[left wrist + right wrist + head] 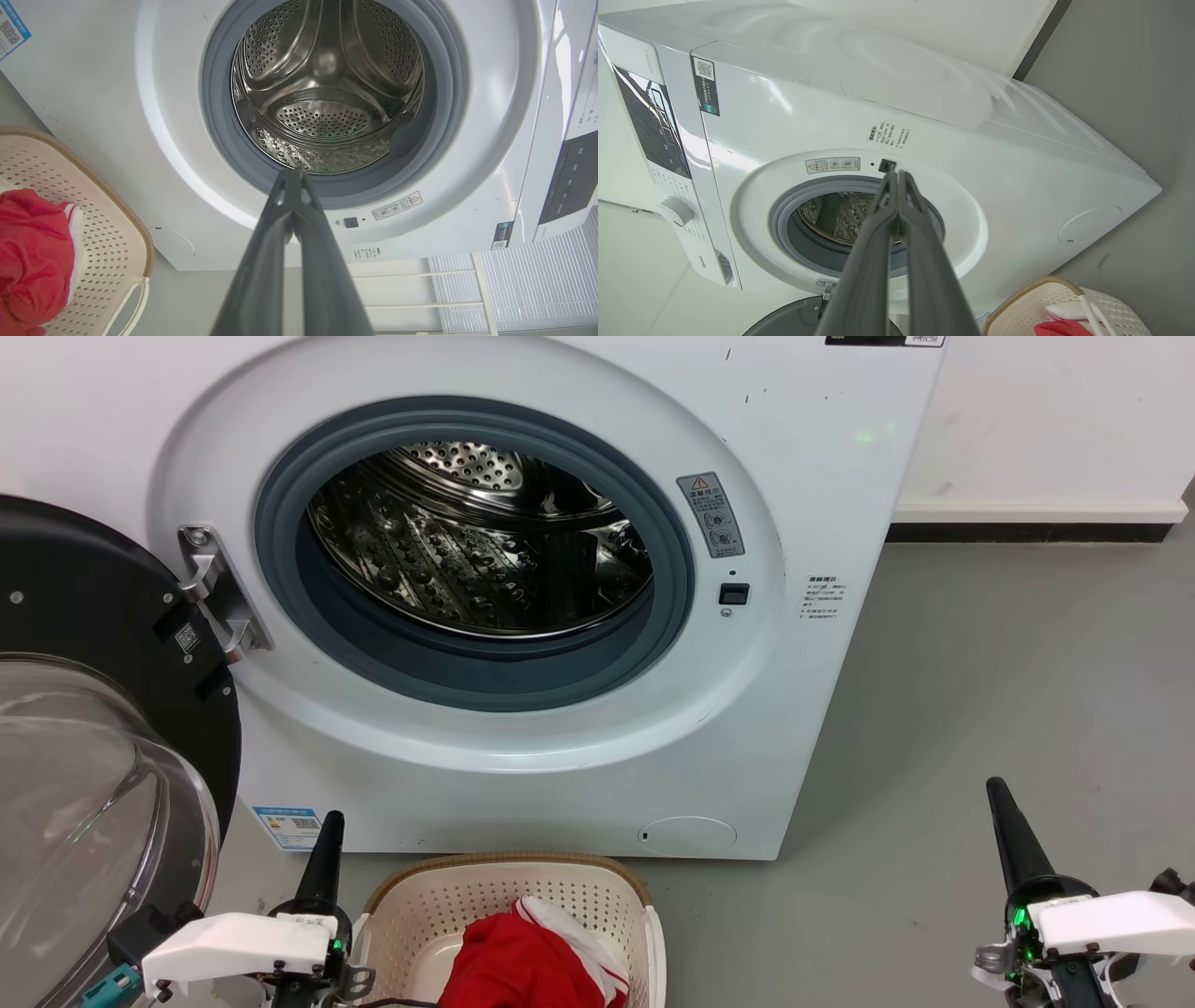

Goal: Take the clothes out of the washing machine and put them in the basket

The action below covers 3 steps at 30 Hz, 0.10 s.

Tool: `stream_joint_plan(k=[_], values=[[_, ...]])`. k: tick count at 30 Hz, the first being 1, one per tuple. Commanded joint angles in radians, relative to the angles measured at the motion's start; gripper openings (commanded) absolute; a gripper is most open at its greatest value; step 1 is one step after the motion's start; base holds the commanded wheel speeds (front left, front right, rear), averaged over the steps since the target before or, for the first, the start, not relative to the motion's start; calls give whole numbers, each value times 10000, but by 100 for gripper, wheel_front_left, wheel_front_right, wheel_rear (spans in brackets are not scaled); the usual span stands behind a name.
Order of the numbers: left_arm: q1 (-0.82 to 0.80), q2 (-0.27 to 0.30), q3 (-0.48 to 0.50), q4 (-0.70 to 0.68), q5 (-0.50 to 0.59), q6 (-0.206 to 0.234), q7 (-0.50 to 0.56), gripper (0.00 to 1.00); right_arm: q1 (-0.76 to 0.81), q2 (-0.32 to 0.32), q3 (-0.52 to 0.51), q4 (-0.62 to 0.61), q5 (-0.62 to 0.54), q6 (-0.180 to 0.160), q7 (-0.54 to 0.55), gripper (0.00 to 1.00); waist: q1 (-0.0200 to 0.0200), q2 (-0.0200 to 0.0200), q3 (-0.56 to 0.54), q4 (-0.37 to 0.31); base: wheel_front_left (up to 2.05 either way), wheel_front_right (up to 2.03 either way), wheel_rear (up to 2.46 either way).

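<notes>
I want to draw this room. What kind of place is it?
Probably a laundry room: a white washing machine with its round door open, and a basket of red clothes on the grey floor.

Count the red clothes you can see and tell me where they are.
1: a red heap with white trim lies in the basket before the washing machine. It may be several garments bunched together. The visible drum holds none.
</notes>
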Motion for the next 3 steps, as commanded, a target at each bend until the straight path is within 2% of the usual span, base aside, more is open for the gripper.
stream_joint_plan(k=[1, 3], values=[[-231, 5, 50, -21, -211, -56, 43, 0, -230, -56, -30, 1, 224, 1, 57, 0, 0, 0, 2, 0, 0, 0, 0], [-257, 5, 68, -7, -394, -83, 105, 0, -256, -53, -40, 32, 411, 1, 101, 0, 0, 0, 4, -1, 0, 0, 0]])
